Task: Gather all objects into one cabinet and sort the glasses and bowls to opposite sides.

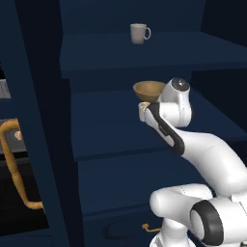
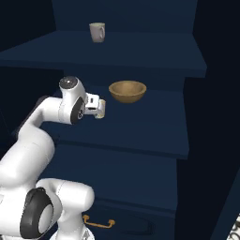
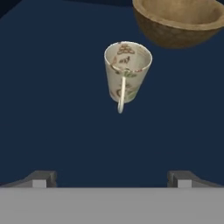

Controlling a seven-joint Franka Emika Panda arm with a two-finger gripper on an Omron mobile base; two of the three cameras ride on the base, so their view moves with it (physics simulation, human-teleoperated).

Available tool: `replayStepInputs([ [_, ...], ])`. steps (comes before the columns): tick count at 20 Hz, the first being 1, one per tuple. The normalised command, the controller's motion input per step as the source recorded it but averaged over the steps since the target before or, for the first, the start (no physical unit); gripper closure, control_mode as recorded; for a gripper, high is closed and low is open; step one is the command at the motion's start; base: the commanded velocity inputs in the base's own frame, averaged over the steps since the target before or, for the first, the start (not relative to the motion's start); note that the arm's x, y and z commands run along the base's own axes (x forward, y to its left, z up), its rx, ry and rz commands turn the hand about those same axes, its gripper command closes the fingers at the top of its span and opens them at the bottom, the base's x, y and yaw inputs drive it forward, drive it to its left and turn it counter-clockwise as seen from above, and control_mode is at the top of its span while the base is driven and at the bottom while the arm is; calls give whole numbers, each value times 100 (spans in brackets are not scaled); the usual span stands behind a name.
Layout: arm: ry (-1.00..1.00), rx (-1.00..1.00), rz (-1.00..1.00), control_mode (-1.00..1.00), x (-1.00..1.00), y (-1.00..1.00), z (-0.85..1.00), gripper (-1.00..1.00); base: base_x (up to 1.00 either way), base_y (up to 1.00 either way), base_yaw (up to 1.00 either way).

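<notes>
1. Cream cup (image 3: 127, 72): pale, patterned, with a thin handle facing me. It stands upright on the middle shelf (image 3: 52, 87), straight ahead of my gripper (image 3: 111, 179) and apart from the fingertips (image 3: 41, 178).
2. Wooden bowl (image 3: 179, 24): just past the cup, up and to the right in the hand view. They sit near each other; I can't tell if they touch.
3. Grey-beige mug (image 1: 139, 34): one shelf above me, toward the back, well apart from the cup and bowl.
4. Gripper: jaws spread fully wide, nothing between them. In the base views the hand sits right beside the cup at shelf height.
5. Step, as I judge it: the cup is on the shelf and I'm not gripping it. This is either just before a grasp or just after a set-down; one moment doesn't tell me which.
6. Sorting isn't done: cup and bowl are close together, and the task wants them on opposite sides.
7. Next move: go straight in, straddle the cup body, keep the handle off the fingers, close, then carry it sideways away from the bowl without clipping its rim.
</notes>
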Motion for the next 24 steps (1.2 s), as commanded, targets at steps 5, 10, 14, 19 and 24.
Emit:
replayStepInputs([
  [5, 8, 0, 0, -100, 0, -9, 15, -100, 0, 0, 0],
  [10, 0, 0, 0, -100, 0, 0, 3, -100, 0, 0, 0],
  [14, -3, 0, 0, -100, 0, 0, -11, -100, 0, 0, 0],
  [19, -5, 0, 0, -100, 18, 0, -17, -100, 0, 0, 0],
  [24, -4, 0, 0, -100, 34, 0, -19, -100, 0, 0, 0],
])
